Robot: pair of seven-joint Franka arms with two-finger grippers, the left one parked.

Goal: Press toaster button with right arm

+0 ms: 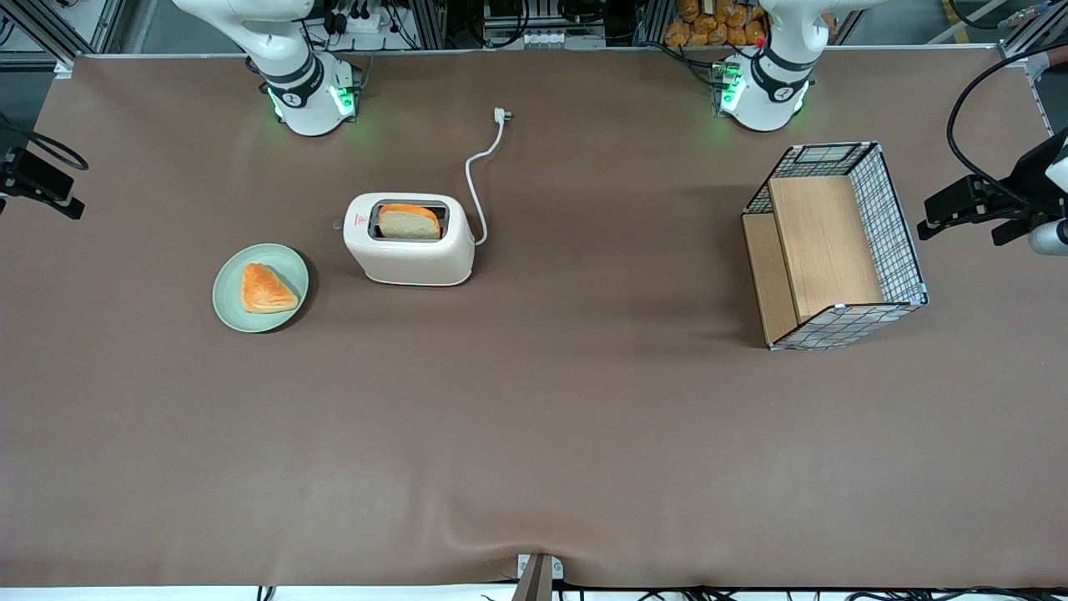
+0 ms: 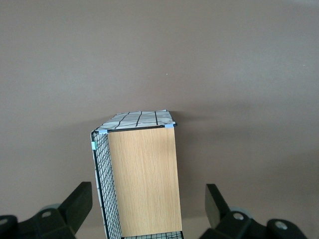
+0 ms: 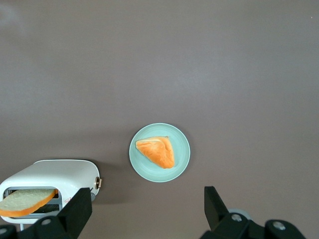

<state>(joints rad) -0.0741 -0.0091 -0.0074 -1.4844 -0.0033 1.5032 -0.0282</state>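
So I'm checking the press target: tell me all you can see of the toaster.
The cream-white rounded toaster stands upright on the brown table, a bread slice in its dark slot. A small grey lever knob protrudes from its narrow end facing the green plate. Its thin white cord lies unplugged. The right gripper hovers apart, open.

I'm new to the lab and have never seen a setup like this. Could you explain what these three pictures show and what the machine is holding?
Two white robot arms stand at a brown table. One picture looks at them from the front; the other two come from cameras on each arm's wrist, looking down past the fingers.

The right arm does the work. Its gripper is open, holds nothing, and hangs above the table near the green plate and the toaster.

A bread slice sticks up from the toaster's slot, and the toaster button juts from its narrow end. A pastry lies on the plate. The white cord lies unplugged. A wire basket sits toward the parked arm's end.
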